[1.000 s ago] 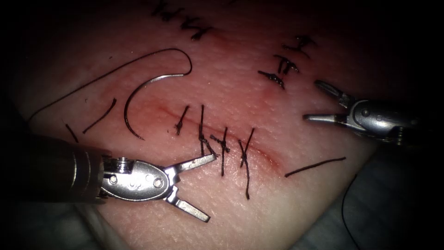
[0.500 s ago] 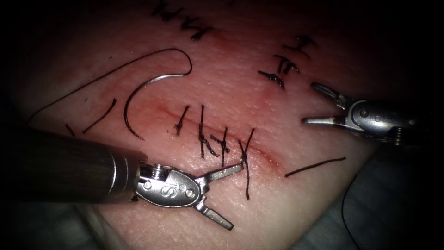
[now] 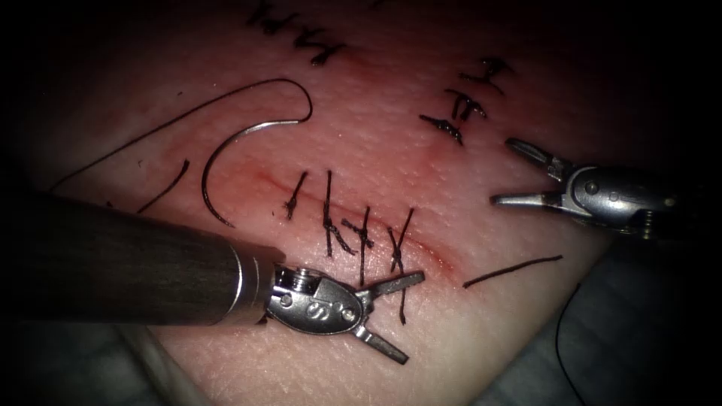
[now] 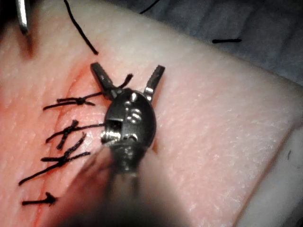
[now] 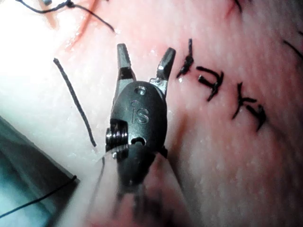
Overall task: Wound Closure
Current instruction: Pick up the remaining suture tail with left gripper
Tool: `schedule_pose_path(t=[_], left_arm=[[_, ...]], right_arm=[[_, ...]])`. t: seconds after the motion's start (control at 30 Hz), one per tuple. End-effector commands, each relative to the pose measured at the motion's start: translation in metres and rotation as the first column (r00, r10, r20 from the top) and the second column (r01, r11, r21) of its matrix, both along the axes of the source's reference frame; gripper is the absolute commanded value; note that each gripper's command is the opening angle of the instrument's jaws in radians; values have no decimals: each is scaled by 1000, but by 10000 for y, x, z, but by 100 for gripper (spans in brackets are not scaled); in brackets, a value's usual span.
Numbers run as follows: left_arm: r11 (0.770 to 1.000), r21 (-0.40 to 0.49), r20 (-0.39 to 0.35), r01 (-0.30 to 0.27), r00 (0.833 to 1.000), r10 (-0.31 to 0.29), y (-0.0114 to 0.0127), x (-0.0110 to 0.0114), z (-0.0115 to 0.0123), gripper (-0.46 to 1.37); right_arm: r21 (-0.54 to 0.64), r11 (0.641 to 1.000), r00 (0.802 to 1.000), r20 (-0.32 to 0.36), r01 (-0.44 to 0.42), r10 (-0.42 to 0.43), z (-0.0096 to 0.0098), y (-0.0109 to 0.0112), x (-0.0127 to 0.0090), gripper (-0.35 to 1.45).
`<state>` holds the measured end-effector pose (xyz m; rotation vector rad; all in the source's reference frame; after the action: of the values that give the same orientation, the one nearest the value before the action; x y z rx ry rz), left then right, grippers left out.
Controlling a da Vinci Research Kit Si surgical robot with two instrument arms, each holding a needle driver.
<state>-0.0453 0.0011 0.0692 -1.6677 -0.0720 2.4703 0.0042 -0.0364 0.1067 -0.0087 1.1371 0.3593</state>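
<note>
Left tool [image 3: 402, 316] moved right; curved needle [image 3: 214, 162] free.

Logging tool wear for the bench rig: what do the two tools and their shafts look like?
Left tool: dark, faintly striped shaft, bright metal collar, silver oval wrist stamped "S", screw head at its base, two flat tapered jaws. In the left wrist view the wrist looks darker, with pin holes. Right tool: silver wrist with round pins, thin pointed jaws; in its wrist view the housing is dark, stamped "IS".

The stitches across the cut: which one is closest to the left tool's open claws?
The rightmost stitch: the left tool has its upper jaw by that stitch's tail. The others sit further left.
</note>
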Motion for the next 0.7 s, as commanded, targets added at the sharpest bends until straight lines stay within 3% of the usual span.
schedule_pose_path(t=[0.03, 0.27, 0.33, 0.43, 0.7], left_arm=[[1000, 0, 2, -5, 1000, 5, 0, 1, 2, 62], [1000, -6, 5, -12, 1000, 12, 4, 4, 14, 37], [1000, -8, 5, -12, 1000, 12, 4, 4, 15, 15], [1000, -9, 4, -12, 1000, 12, 3, 3, 16, -35], [998, -32, 33, -62, 997, 63, 5, 3, 14, -35]], right_arm=[[0, 1000, 1000, -1, 0, 0, 0, 0, 0, 91], [0, 1000, 1000, 3, 1, -1, -1, -2, 0, 91], [-1, 1000, 1000, 5, -1, 1, -1, -3, 0, 91], [-1, 1000, 1000, 5, -1, 1, -2, -3, 0, 91], [-2, 1000, 1000, 11, -6, 6, -2, -3, 0, 90]])
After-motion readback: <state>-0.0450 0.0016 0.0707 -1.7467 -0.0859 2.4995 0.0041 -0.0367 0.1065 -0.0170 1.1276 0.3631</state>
